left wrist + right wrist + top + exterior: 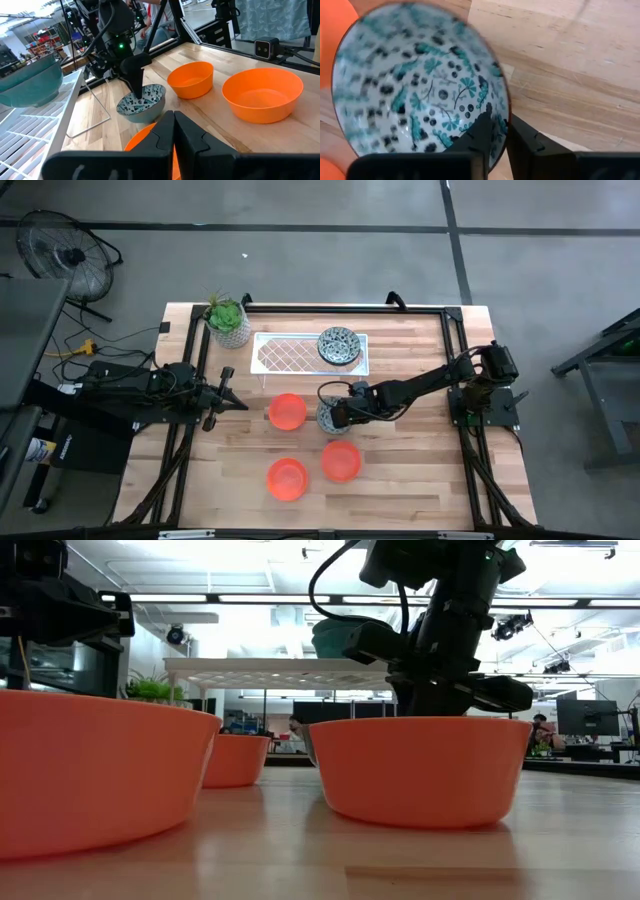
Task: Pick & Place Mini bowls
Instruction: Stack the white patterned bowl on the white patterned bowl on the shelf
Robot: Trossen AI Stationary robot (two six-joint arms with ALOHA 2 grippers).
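Here the right gripper (496, 131) pinches the rim of a patterned bowl (141, 102) on the table (420, 470).
The table carries a rack (290, 356) holding another patterned bowl (338, 345), beyond the right jaws; three orange bowls (288, 411) (341, 460) (287, 478) sit around the gripped one, the first just beside it, the other two on the near side. The jaws stand one inside the wall, one outside, nearly closed on the rim. The bowl looks stiff, glazed, and probably slick and chippable, so a rim pinch seems right, with the bowl likely to swing if lifted fast. The left gripper (173, 131) waits well apart, fingers pressed together, holding nothing.
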